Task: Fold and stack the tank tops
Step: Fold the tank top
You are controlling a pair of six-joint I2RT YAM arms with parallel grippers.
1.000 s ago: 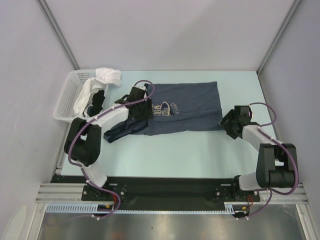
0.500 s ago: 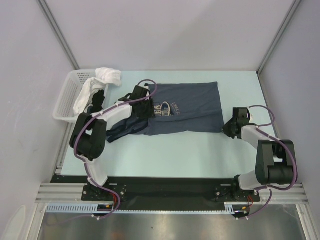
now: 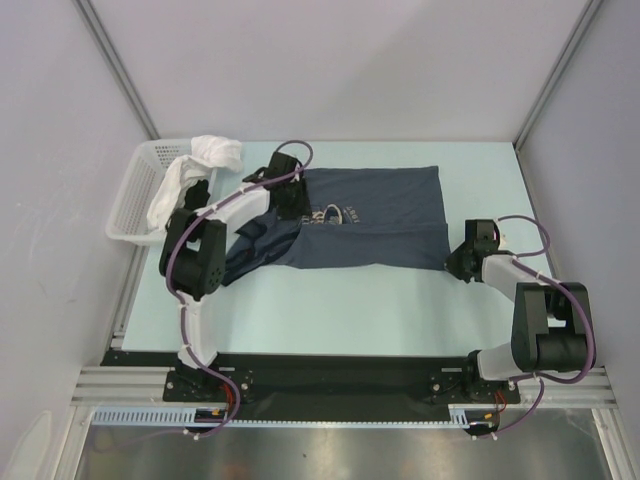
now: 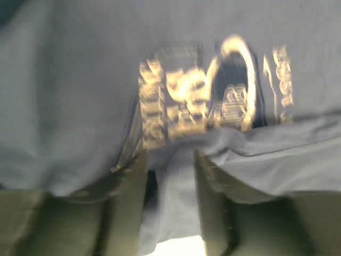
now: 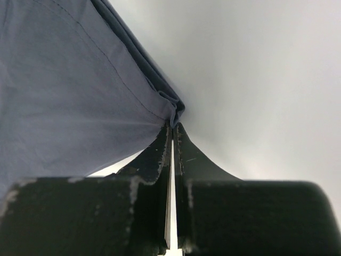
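The slate-blue tank top [image 3: 390, 215] is lying spread across the middle of the surface [image 3: 350, 310], with its hem toward 3 o'clock and its straps bunching toward 8 o'clock. I am pinching its hem corner at 4 o'clock in the right claw [image 3: 452, 258], fingers pressed together on the cloth edge. The left claw [image 3: 292, 200] is sitting at 10 o'clock beside the chest print [image 3: 335, 213], fingers partly apart and straddling a raised ridge of fabric. That wrist view is blurry, so I cannot tell whether it is biting yet. I am judging this as the grip before a fold. To do it well, I am aiming for a full bite in the left pinch. Then both claws should be lifting level and travelling together, with the cloth taut so the fold line runs straight.
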